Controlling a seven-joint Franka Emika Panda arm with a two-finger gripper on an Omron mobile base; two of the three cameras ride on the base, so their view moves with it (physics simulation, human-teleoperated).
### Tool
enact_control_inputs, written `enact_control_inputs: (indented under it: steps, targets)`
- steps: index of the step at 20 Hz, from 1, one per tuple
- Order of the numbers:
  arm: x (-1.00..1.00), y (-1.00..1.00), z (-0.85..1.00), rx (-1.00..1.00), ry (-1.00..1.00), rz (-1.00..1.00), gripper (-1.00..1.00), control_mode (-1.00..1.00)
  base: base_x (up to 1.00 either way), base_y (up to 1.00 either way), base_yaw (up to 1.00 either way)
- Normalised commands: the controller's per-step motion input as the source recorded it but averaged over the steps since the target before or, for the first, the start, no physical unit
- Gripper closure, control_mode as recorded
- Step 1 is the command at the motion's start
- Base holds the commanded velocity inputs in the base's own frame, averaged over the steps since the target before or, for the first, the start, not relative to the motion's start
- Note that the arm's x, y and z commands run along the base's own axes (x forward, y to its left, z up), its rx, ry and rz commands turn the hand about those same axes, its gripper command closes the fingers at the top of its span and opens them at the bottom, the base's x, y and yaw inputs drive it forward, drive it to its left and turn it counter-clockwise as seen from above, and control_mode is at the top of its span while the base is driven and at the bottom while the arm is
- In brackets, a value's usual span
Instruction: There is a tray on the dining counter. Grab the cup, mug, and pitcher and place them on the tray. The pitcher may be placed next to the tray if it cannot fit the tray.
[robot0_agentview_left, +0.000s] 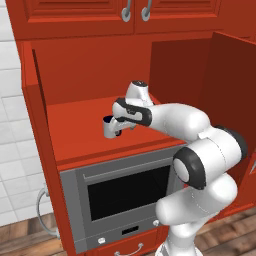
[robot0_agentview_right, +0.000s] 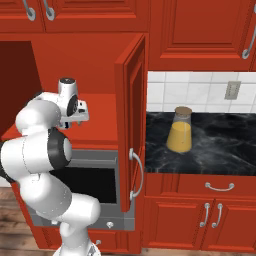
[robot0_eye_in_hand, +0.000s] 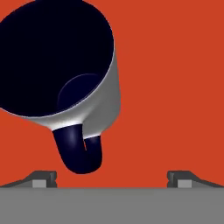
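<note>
1. Gripper (robot0_eye_in_hand: 112, 177) jaws are being held spread wide, with nothing pinched between them; in the hand view the two dark tips are seen far apart at the bottom, over the red shelf floor.
2. Going left to right in the left base view, white wall tiles (robot0_agentview_left: 10, 150) are being shown at the far left, then the red cabinet's side post, then the open niche (robot0_agentview_left: 90, 75) above the oven.
3. On the niche's red shelf (robot0_agentview_left: 80, 135) the mug (robot0_agentview_left: 109, 127) is being seen standing upright, grey-white outside and dark navy inside, just beside the gripper (robot0_agentview_left: 118, 128), which is being held at its right.
4. In the hand view the mug (robot0_eye_in_hand: 65, 61) is being looked into from above at upper left; its dark handle (robot0_eye_in_hand: 78, 151) is being pointed down toward the tips, nearer the left one, with red shelf showing between handle and tip.
5. Below the shelf a grey oven (robot0_agentview_left: 125, 200) with a dark window is being shown.
6. In the right base view the hand (robot0_agentview_right: 74, 107) is being seen inside the niche at left, then the open red door (robot0_agentview_right: 131, 125) with its silver handle.
7. Further right, the pitcher (robot0_agentview_right: 180, 131), mustard-yellow, is being seen upright on a black marble counter (robot0_agentview_right: 220, 150) under white tiles, well apart from the arm.
</note>
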Motion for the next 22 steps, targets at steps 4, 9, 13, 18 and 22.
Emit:
enact_control_inputs:
  steps: [4, 9, 13, 18, 22]
  targets:
    - [0.37, 0.00, -0.06, 0.00, 0.00, 0.13, -1.00, -1.00, 0.00, 0.00, 0.00]
    - [0.13, 0.06, -0.16, 0.00, 0.00, 0.11, -1.00, -1.00, 0.00, 0.00, 0.00]
    - [0.09, 0.17, -0.15, 0.00, 0.00, 0.10, -1.00, -1.00, 0.00, 0.00, 0.00]
    - [0.08, 0.19, -0.10, 0.01, 0.00, 0.10, -1.00, -1.00, 0.00, 0.00, 0.00]
    - [0.06, 0.18, -0.08, 0.00, 0.00, 0.09, -1.00, -1.00, 0.00, 0.00, 0.00]
